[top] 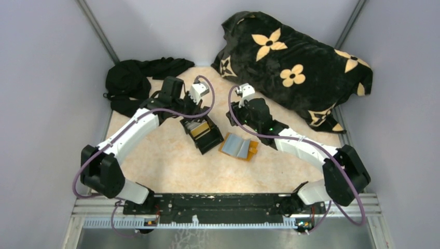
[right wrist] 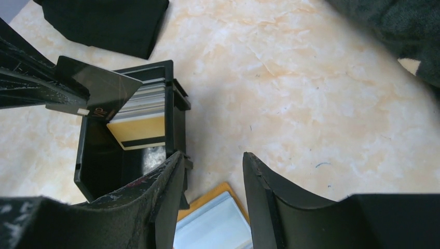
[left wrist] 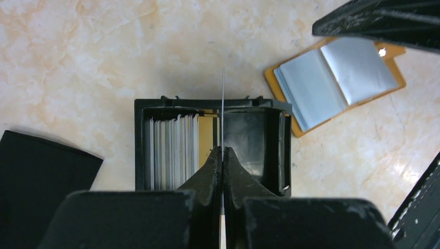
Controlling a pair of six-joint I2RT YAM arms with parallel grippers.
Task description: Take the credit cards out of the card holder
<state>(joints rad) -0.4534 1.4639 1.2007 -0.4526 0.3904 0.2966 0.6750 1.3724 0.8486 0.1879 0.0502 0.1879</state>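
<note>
- Top view: the orange card holder (top: 239, 147) lies open on the marbled table (top: 171, 166) near the centre, just at 4 o'clock of the black box (top: 203, 135). A flowered blanket (top: 296, 67) is heaped at 1 o'clock and black clothing (top: 136, 79) at 11.
- Left wrist view: the left gripper (left wrist: 222, 154) has its fingers pinched tight on one credit card (left wrist: 222, 104), seen edge-on and upright over the box. A stack of cards (left wrist: 171, 150) stands on edge in the box's 9 o'clock side. The holder lies open at 2 o'clock, apart from the box.
- Right wrist view: the right gripper (right wrist: 212, 192) hangs with fingers well apart, holding nothing. The box is at 9 o'clock and the holder at 6.
</note>
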